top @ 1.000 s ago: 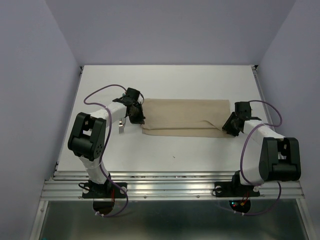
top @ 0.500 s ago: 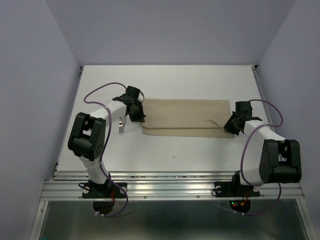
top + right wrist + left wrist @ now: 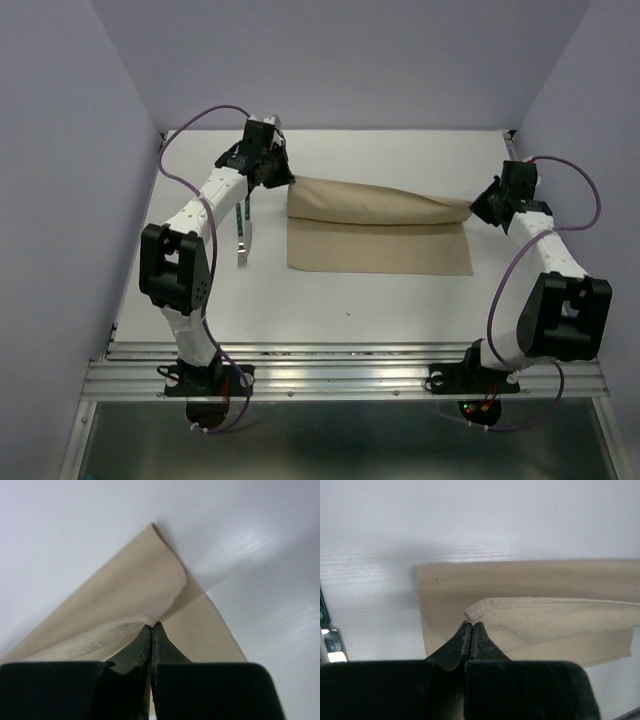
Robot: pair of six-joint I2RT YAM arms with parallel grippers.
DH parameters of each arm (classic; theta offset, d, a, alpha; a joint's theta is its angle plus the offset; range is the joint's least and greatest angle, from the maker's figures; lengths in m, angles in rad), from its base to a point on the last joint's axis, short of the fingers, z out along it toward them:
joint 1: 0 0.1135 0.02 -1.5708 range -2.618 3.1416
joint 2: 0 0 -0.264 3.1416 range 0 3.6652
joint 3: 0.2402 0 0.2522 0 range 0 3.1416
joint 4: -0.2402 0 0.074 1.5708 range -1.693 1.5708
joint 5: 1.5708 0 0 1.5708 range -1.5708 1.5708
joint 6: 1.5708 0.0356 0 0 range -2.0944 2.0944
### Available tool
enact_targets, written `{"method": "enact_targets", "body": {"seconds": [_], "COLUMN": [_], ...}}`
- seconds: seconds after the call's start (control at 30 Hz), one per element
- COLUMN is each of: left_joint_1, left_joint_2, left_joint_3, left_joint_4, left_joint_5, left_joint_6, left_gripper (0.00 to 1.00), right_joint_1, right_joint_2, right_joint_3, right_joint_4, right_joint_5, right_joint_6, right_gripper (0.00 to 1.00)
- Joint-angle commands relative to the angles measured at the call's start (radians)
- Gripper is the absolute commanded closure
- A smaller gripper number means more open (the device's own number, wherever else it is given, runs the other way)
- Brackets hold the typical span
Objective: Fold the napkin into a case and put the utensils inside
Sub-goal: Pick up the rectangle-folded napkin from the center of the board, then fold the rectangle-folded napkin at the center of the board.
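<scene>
We judge that the folding step is in hand, with nothing tucked in yet. Left of the napkin [image 3: 380, 248], well apart from it, a fork [image 3: 243, 238] lies flat on the white tabletop [image 3: 380, 305]. It is thin silver metal with short tines at its near end and a slim dark green handle pointing away from us. We see a green-handled knife right beside it.

At the napkin's far left corner, the left claw [image 3: 283, 181] is pinched together on a raised corner of cloth. Its wrist view shows the black tips meeting on a small rolled lip of fabric.

The napkin itself is a plain beige-tan cloth, soft and finely woven. Its lower layer lies flat as a wide oblong, and an upper layer is lifted along the far side as a sagging ridge between the two claws. The raised edge droops slightly in the middle, as limp cloth does.

At the napkin's far right corner, the right claw [image 3: 479, 207] is likewise clamped shut on the raised layer, its tips closed on the fabric where it curls over.

As we read it, the next move calls for both claws to carry the lifted edge across in step. The cloth should stay taut enough not to wrinkle and be laid square on the lower layer before either claw lets go. The cloth will likely slump if one side leads.
</scene>
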Motion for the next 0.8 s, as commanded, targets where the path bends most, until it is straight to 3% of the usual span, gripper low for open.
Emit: {"method": "enact_targets", "body": {"seconds": [0.0, 0.37, 0.77], "left_joint_1": [0.031, 0.092, 0.146], "left_joint_2": [0.055, 0.346, 0.446], "left_joint_3": [0.166, 0.613, 0.669], "left_joint_4": [0.015, 0.059, 0.145], "left_joint_5": [0.006, 0.062, 0.141], "left_joint_6": [0.040, 0.097, 0.059], "left_gripper": [1.00, 1.00, 1.00], "right_joint_1": [-0.006, -0.015, -0.015], "right_joint_2": [0.075, 0.364, 0.509], "right_joint_3": [0.159, 0.487, 0.599], "right_joint_4": [0.040, 0.167, 0.229], "right_joint_5": [-0.021, -0.101, -0.145], "right_joint_6": [0.031, 0.085, 0.080], "right_gripper": [0.99, 0.99, 0.99]}}
